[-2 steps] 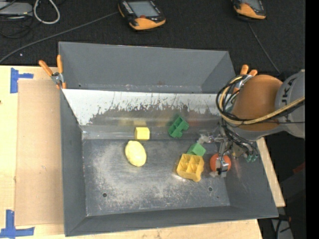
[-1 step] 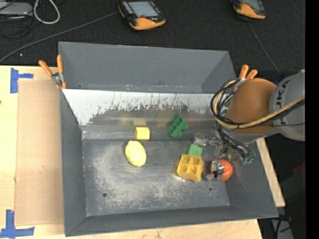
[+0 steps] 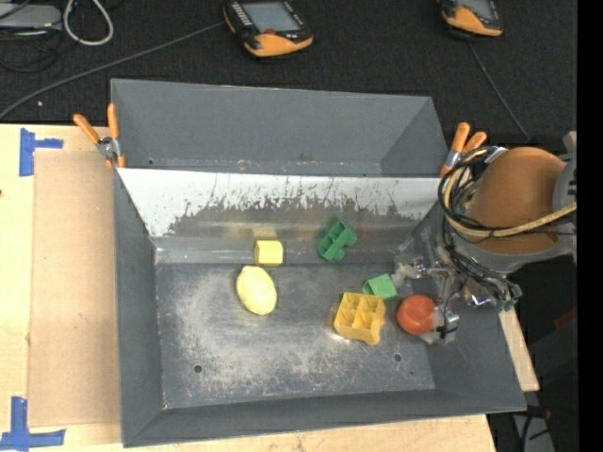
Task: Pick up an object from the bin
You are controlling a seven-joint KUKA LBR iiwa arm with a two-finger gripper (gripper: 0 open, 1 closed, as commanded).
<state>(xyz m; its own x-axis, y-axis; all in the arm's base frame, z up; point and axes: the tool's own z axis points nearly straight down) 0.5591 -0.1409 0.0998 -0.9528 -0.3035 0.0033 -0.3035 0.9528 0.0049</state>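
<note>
My gripper (image 3: 441,311) is low at the right side of the bin, under the arm's orange cover. Right against its left side lies a red-orange ball (image 3: 414,314) on the bin floor. A small green block (image 3: 381,286) sits just up and left of the ball. A yellow grid-topped block (image 3: 360,317) lies to the ball's left.
Further left lie a pale yellow egg-shaped thing (image 3: 255,290) and a small yellow cube (image 3: 268,251). A green ridged piece (image 3: 336,239) rests near the back wall. The arm and its cables hang over the bin's right rim.
</note>
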